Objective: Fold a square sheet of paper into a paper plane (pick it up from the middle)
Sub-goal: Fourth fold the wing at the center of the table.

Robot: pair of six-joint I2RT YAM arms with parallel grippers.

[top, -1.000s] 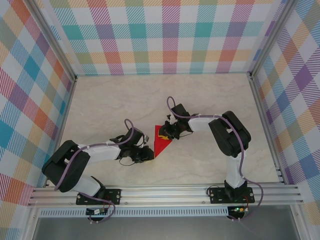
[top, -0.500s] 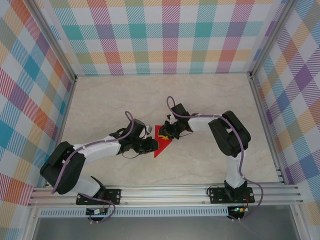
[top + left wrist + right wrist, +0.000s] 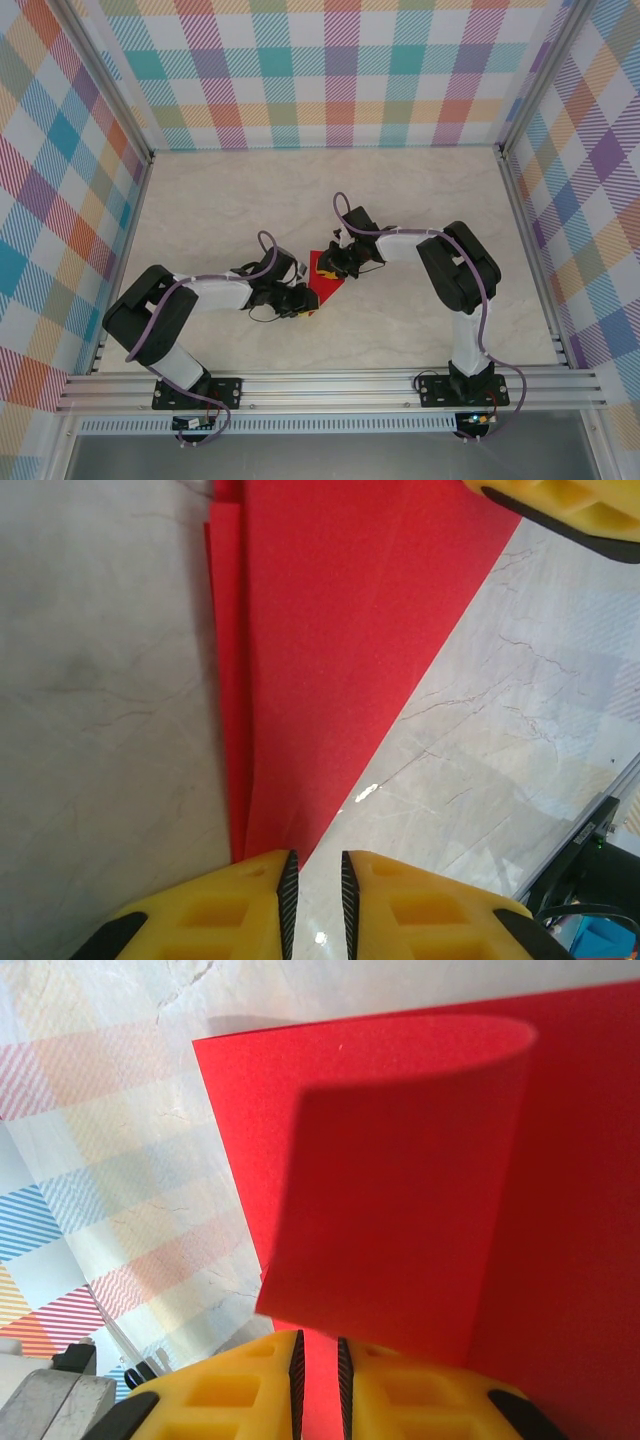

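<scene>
Overhead, I see both arms reaching in to the middle of the pale marbled bench (image 3: 430, 200). The red paper (image 3: 323, 280) lies there, creased into a narrow wedge that tapers toward the near edge. The left gripper (image 3: 305, 300) sits at the wedge's near point and the right gripper (image 3: 336, 267) at its wider far end, so the two bracket the paper from opposite ends. From the left wrist, the paper lies flat with a thin second layer showing along one long edge, and its point runs right down to the tips of the left jaws. Those jaws are almost together, and the thin slit between them shows bench, not paper. I judge they are there to pin the point down rather than pinch it, so the paper cannot slide or turn while the other end is worked. From the right wrist, a flap (image 3: 400, 1210) of the paper stands curled up off the layer below and throws a shadow on it. Its lower edge passes at the tips of the right jaws, which stand slightly apart. I read this as a fold under way, with the right arm taking the flap over and the left anchoring. The curl is soft, with no crease pressed in, so the plane is not finished.
</scene>
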